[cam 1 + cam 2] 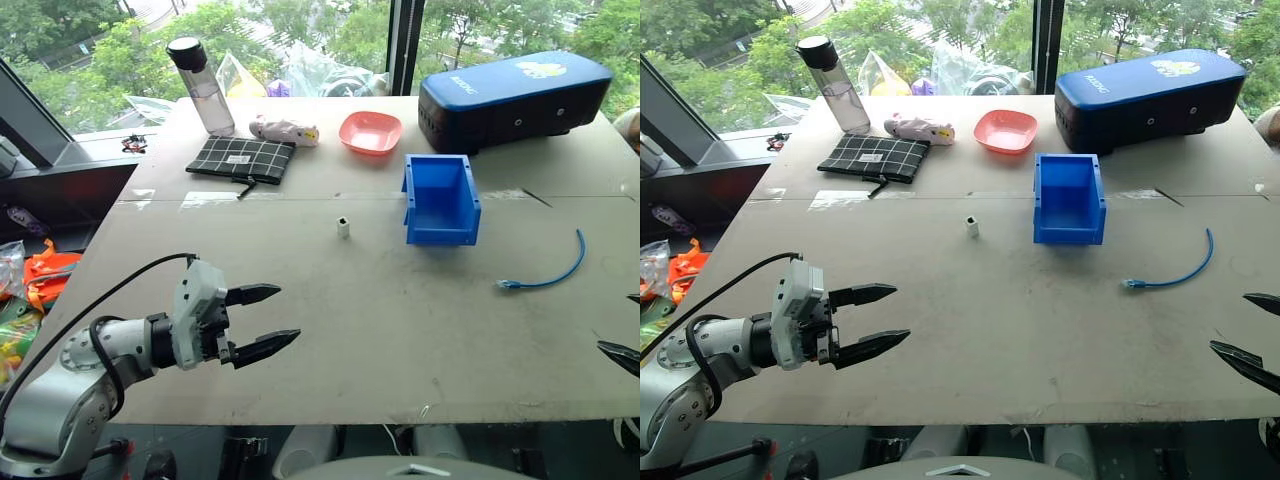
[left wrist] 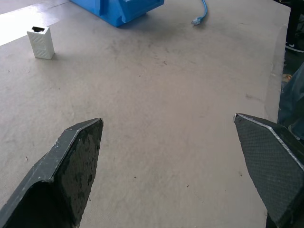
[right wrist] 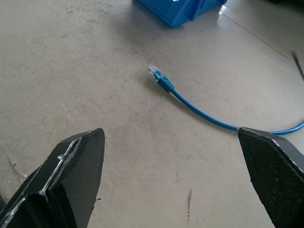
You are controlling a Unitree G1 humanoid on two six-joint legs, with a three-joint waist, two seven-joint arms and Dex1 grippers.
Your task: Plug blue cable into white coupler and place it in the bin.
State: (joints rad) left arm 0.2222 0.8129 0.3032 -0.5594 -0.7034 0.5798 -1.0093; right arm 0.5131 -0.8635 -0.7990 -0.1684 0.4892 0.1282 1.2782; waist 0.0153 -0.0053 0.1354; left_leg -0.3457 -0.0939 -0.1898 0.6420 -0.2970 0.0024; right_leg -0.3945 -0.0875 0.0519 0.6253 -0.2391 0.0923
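Blue cable [image 1: 556, 270] lies loose on the table [image 1: 400, 330], curved, to the right of the bin [image 1: 440, 200] and a bit nearer the robot; its near plug points back toward the bin. In the right wrist view the plug sits ahead of the right gripper [image 3: 171, 175], roughly centred betw. the two fingertips [image 3: 80, 156], clear of both; the cable's run passes right by one finger's tip, contact can't be judged. R fingers spread wide, holding nothing. White coupler [image 1: 343, 227] stands upright just left of the bin, apart from it, socket opening up. Left gripper [image 1: 265, 320] hovers over the table well left of the bin & nearer the robot, fingers wide apart, empty; coupler sits ahead of it, off to one side of its fingers, not betw. them. Bin is open-top, lower lip facing the robot.
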